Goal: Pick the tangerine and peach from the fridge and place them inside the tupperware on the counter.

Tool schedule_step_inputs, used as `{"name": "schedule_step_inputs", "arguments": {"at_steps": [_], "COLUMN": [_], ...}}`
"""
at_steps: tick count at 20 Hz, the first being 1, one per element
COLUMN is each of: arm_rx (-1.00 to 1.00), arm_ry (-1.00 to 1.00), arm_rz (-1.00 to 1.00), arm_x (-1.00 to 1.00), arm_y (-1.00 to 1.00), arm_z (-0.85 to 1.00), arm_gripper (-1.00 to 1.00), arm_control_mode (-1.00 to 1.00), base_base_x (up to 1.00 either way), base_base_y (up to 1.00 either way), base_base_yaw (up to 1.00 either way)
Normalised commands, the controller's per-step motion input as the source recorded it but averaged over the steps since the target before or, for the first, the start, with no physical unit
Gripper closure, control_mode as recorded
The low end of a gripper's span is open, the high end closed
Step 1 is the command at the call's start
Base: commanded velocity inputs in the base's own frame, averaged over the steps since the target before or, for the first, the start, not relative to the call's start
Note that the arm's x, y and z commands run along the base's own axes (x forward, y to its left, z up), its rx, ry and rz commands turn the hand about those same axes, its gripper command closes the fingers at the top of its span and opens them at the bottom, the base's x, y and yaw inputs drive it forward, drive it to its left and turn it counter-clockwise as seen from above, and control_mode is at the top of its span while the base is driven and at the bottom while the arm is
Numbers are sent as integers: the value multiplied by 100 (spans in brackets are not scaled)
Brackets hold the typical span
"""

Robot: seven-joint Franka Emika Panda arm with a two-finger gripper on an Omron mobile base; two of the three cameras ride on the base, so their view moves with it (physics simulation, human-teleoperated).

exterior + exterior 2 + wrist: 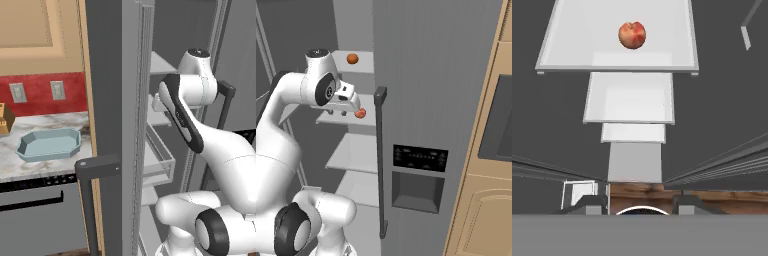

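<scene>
The fridge (105,75) stands open and my arm reaches in between its doors. An orange tangerine (352,58) lies on an upper shelf. One shelf lower lies the red-yellow peach (360,113), just right of my gripper (338,113), which points down in front of that shelf. In the hand view the peach (632,35) sits on the pale shelf (567,45) near the top, well away from my gripper (639,204), which is open with nothing between its fingertips (594,202). The pale blue-green tupperware (49,144) rests empty on the marbled counter (50,122), left of the fridge.
The open left door with its dark bar handle (90,170) stands between arm and counter. The right door (431,75) carries a dispenser panel (418,175). A knife block (4,120) stands at the counter's left, a dishwasher (30,200) below. Tan cabinets (491,210) stand at the far right.
</scene>
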Motion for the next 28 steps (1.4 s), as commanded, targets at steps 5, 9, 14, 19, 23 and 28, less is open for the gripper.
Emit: {"name": "schedule_step_inputs", "arguments": {"at_steps": [5,9,14,19,23,28], "arm_rx": [0,0,0,0,0,0], "arm_ry": [-23,0,0,0,5,1], "arm_rz": [0,-3,-6,0,3,0], "arm_x": [-12,15,25,27,0,15], "arm_y": [0,0,0,2,6,15], "arm_z": [0,0,-5,-14,-22,-20], "arm_gripper": [-100,-100,-100,-100,-100,-100], "arm_control_mode": [-100,-100,-100,-100,-100,-100], "base_base_x": [0,0,0,0,0,0], "base_base_y": [0,0,0,0,0,0], "base_base_yaw": [0,0,0,0,0,0]}}
